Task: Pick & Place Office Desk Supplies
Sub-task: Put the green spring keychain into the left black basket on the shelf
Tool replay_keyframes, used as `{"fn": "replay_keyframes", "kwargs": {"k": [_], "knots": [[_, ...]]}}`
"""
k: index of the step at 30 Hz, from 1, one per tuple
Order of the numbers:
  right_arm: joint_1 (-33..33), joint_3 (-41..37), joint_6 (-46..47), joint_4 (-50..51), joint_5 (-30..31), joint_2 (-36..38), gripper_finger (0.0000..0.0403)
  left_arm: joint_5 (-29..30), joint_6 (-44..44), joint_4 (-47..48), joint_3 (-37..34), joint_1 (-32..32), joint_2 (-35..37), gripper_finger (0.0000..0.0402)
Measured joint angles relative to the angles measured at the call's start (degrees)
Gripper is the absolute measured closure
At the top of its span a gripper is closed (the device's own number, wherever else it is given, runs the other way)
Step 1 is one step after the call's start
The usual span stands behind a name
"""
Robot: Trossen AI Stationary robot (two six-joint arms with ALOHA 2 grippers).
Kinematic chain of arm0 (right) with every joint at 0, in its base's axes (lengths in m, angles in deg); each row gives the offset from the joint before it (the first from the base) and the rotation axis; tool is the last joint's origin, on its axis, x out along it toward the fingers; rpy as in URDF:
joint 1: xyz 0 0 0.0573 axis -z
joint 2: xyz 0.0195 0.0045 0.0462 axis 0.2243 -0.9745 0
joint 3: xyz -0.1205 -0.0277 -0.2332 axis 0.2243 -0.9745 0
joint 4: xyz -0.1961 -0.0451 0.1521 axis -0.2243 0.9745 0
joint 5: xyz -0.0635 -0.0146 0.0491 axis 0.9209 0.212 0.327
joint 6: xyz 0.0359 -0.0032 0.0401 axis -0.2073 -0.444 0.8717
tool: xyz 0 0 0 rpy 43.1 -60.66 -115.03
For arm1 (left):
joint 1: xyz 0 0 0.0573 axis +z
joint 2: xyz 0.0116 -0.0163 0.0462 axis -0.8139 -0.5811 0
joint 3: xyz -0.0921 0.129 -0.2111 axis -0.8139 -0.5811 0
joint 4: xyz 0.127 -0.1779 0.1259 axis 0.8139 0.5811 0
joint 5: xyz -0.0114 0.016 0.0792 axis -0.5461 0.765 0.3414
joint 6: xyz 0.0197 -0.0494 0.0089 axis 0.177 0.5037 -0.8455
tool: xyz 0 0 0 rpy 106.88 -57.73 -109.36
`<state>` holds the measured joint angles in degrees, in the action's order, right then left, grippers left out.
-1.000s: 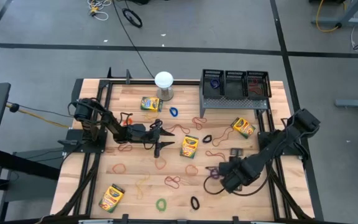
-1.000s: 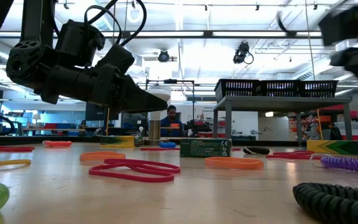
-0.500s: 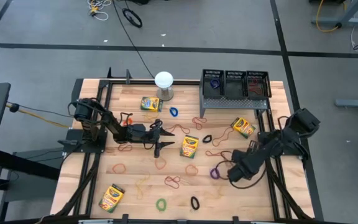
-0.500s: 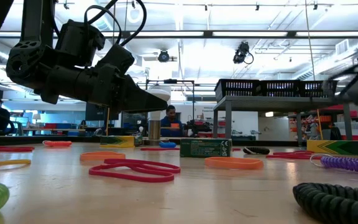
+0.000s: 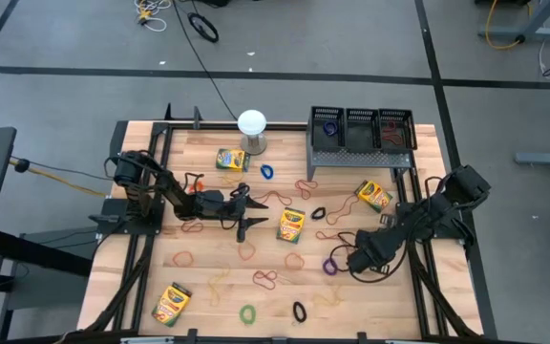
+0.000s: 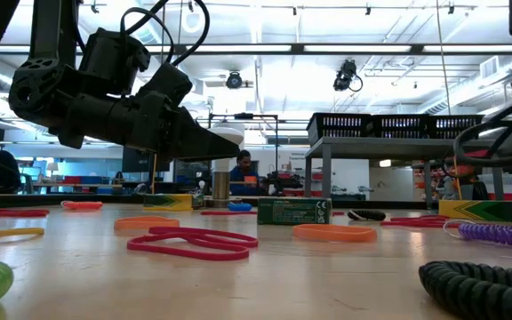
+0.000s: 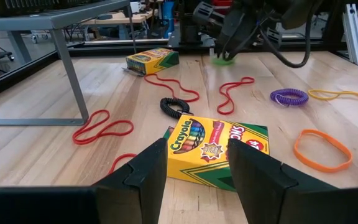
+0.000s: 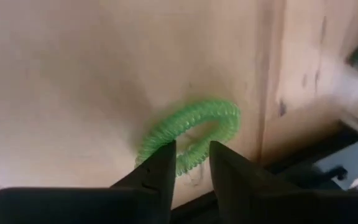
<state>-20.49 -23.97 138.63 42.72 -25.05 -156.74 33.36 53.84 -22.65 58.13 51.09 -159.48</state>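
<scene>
**deskwatcher:** Right gripper point(image 8: 191, 149) is low over the table point(image 5: 208, 250), jaws narrowed onto the near arc of a green coil loop point(image 8: 222, 118). Doesn't look pinched yet to me, and the rest of the ring pokes out past the tips.

**binfan:** Yeah. Purple coil point(image 5: 330, 266) sits just beside it. The black mesh bins point(image 5: 361, 129) are well beyond, up on the grey riser point(image 5: 351, 158), so I'd guess lift and carry that way. Right arm's nearer them. Left gripper point(image 5: 246, 215) hovers partly open, with a crayon box point(image 5: 291, 225) right ahead of it.

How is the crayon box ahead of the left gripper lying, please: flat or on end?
Flat: the crayon box lies face up, printed front showing.
</scene>
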Motion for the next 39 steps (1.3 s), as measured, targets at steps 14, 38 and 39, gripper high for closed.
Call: {"fn": "replay_keyframes", "kwargs": {"k": [14, 38, 39], "knots": [[-0.46, 6.44, -2.31, -1.63, 7.83, 4.3, 0.0353, 0.01, 0.0, 0.01, 0.0, 0.0, 0.0, 0.0225], [-5.13, 0.46, -4.31, -9.88, 4.66, 5.16, 0.0299, 0.02, 0.0, -0.02, 0.0, 0.01, -0.07, 0.0225], [-4.91, 0.42, -4.31, -9.9, 4.66, 5.16, 0.031, 0.0, 0.0, -0.02, 0.0, 0.01, -0.07, 0.0225]]}}
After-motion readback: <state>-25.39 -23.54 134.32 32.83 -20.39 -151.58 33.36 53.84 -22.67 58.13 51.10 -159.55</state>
